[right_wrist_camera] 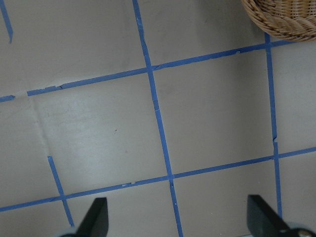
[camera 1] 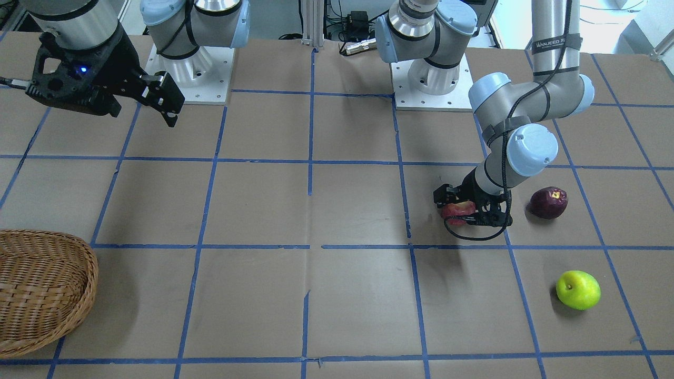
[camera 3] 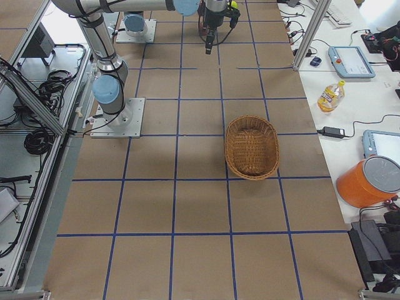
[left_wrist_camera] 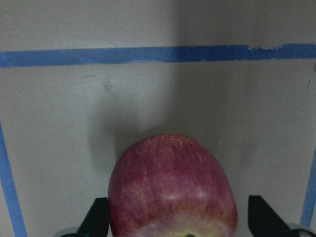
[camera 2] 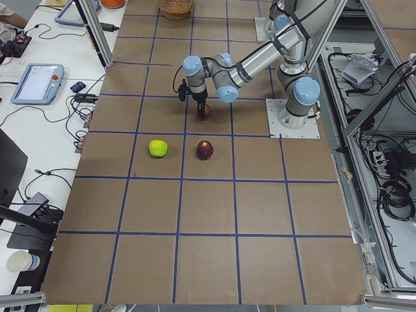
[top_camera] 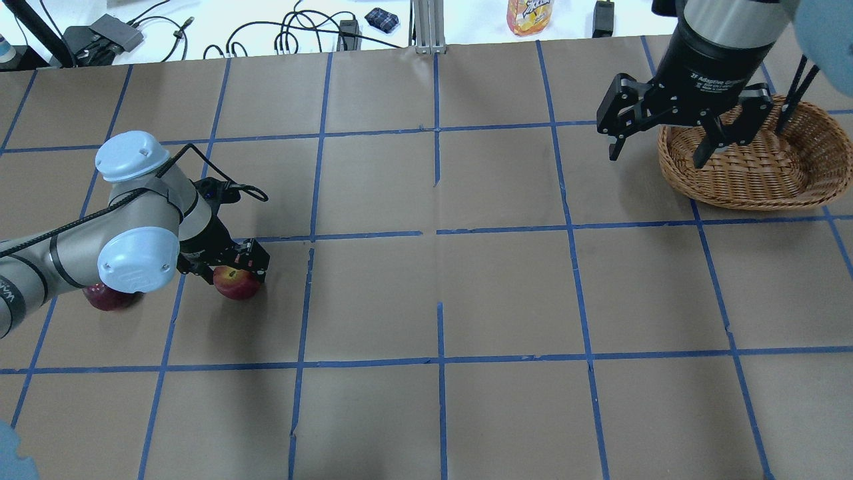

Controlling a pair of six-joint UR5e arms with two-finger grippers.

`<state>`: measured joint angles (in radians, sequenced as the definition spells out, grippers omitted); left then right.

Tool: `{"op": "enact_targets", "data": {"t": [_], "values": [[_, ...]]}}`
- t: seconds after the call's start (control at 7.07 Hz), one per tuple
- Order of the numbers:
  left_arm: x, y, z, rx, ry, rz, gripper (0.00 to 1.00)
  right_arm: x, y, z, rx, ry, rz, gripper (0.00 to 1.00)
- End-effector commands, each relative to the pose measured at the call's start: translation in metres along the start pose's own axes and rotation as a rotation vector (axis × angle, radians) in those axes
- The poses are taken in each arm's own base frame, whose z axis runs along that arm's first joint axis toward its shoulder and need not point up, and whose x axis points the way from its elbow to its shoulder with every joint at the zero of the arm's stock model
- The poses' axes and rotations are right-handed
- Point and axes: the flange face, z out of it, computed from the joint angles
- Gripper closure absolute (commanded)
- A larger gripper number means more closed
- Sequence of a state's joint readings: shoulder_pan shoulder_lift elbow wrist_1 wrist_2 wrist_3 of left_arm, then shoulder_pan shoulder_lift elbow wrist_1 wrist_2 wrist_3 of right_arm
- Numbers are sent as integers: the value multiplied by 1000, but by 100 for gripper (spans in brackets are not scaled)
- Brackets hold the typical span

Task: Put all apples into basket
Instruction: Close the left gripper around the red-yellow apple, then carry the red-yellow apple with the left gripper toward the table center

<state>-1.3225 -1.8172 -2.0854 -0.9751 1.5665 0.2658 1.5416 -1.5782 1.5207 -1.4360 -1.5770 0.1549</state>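
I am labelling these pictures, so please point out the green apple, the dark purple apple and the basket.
green apple point(camera 1: 578, 289), front-facing view, middle of its skin.
dark purple apple point(camera 1: 548, 202), front-facing view, middle of its side.
basket point(top_camera: 753, 190), overhead view, near woven wall.

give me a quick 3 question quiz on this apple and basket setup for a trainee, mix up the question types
1. True or false: the basket already holds an apple.
2. The left gripper is: A) open, with its fingers either side of the red apple; B) shut on the green apple; C) hovering over the basket.
3. How many apples lie outside the basket?
Key: 1 false; 2 A; 3 three: the red apple, the maroon apple and the green apple.
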Motion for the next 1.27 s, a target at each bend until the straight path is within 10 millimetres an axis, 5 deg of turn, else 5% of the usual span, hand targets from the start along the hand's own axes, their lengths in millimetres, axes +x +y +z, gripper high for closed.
{"op": "enact_targets", "data": {"t": [0.0, 0.14, 0.28, 0.71, 0.85, 0.99, 1.13], "values": [[3, -3, -12, 42, -7, 4, 95, 0, 0, 1, -2, 5, 0, 0], [19, -6, -29, 72, -17, 4, 96, 0, 0, 1, -2, 2, 0, 0], [62, -11, -47, 116, 12, 20, 96, 0, 0, 1, -2, 2, 0, 0], [248, 10, -58, 170, 157, -2, 96, 1, -1, 0, 3, 7, -3, 0], [296, 12, -57, 184, 179, -50, 95, 0, -2, 2, -1, 6, -6, 0], [322, 13, -42, 163, 162, -30, 95, 2, -2, 1, 1, 12, -9, 0], [326, 11, -29, 144, 155, -27, 94, 1, -2, 1, 0, 9, -9, 0]]}}
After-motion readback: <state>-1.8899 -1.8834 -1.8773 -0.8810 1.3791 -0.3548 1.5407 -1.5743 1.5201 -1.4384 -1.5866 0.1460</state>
